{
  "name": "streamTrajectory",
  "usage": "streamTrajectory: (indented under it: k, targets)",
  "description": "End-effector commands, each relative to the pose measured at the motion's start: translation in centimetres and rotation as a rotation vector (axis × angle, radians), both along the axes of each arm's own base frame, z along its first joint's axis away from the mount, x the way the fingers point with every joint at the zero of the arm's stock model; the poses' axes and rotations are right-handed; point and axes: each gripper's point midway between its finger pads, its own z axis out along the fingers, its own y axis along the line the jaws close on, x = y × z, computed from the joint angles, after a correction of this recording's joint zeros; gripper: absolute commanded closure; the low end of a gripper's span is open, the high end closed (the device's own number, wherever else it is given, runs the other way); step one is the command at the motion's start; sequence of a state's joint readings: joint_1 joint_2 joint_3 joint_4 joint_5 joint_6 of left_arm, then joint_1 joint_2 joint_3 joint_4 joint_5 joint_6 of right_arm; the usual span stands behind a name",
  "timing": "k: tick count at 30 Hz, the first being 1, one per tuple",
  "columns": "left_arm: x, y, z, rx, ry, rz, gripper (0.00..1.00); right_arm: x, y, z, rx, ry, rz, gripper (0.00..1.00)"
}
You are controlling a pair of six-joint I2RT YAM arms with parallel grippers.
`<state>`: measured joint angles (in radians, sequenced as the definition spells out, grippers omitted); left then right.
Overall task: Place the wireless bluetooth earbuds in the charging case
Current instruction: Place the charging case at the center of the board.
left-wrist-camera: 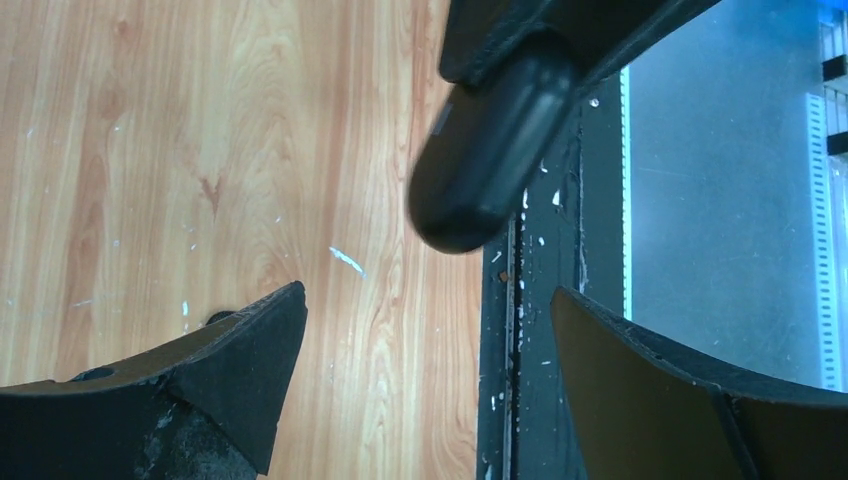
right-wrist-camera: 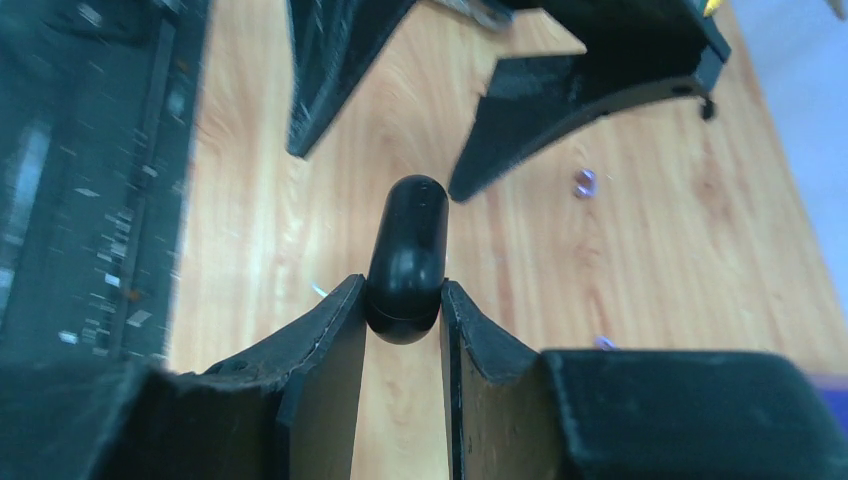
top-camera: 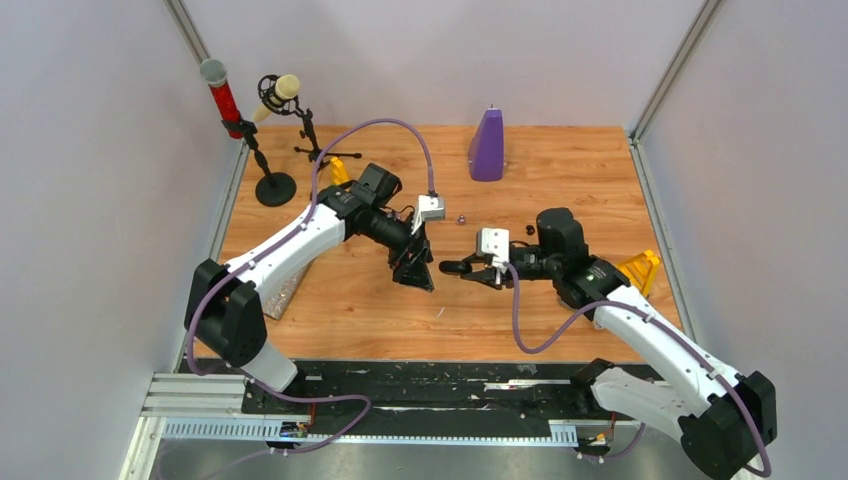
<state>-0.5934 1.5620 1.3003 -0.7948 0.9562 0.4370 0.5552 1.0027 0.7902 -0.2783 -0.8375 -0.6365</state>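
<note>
Bench (top-camera: 600, 180) wooden, flecked white | left tool (left-wrist-camera: 428, 298) spread wide, empty, close before free end of charging case (left-wrist-camera: 490, 150) | right tool (right-wrist-camera: 403, 288) clamped on that black oval case, lid shut, contents hidden | pale purple earbud (right-wrist-camera: 585, 182) loose on bench beyond left tool, outside case

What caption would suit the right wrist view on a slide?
The right gripper grips the black charging case facing the open left gripper; a pale purple earbud lies on the table.

Black case (right-wrist-camera: 405, 260), pale purple earbud (right-wrist-camera: 585, 182)
</note>
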Motion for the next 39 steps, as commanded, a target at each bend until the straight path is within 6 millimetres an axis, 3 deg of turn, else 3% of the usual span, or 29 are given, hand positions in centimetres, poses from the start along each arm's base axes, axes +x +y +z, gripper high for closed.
streamTrajectory:
  k: [1, 5, 10, 14, 21, 28, 32, 35, 37, 39]
  targets:
    - [2.4, 0.5, 1.0, -0.001, -0.062, 0.128, 0.00, 5.0, -2.2, -2.9, -0.201, -0.279, -0.165, 1.00]
    - [6.0, 2.2, 0.9, 0.017, -0.139, 0.308, 0.00, 8.8, -4.7, -6.4, -0.340, -0.288, -0.378, 1.00]
    - [10.1, 5.4, 0.5, 0.115, -0.258, 0.524, 0.00, 10.3, -6.8, -10.3, -0.484, -0.174, -0.528, 1.00]
    - [11.3, 7.0, 1.4, 0.116, -0.301, 0.599, 0.00, 11.2, -9.0, -13.9, -0.658, -0.143, -0.644, 1.00]
    - [11.6, 8.1, 2.5, 0.106, -0.347, 0.643, 0.00, 11.8, -11.0, -18.4, -0.916, -0.040, -0.807, 0.96]
    - [12.0, 8.9, 3.0, 0.097, -0.368, 0.672, 0.00, 9.4, -7.5, -19.6, -0.934, 0.042, -0.721, 0.87]
    - [12.0, 9.1, 3.0, 0.092, -0.368, 0.679, 0.00, 8.0, -6.1, -19.9, -0.955, 0.078, -0.687, 0.76]
    - [12.1, 9.2, 2.9, 0.093, -0.367, 0.683, 0.00, 6.6, -4.9, -19.8, -0.942, 0.134, -0.637, 0.61]
    - [12.1, 9.2, 2.8, 0.093, -0.365, 0.682, 0.00, 5.8, -4.0, -19.2, -0.914, 0.173, -0.600, 0.46]
    - [12.1, 9.2, 2.8, 0.093, -0.365, 0.680, 0.00, 5.2, -3.4, -18.5, -0.886, 0.202, -0.574, 0.41]
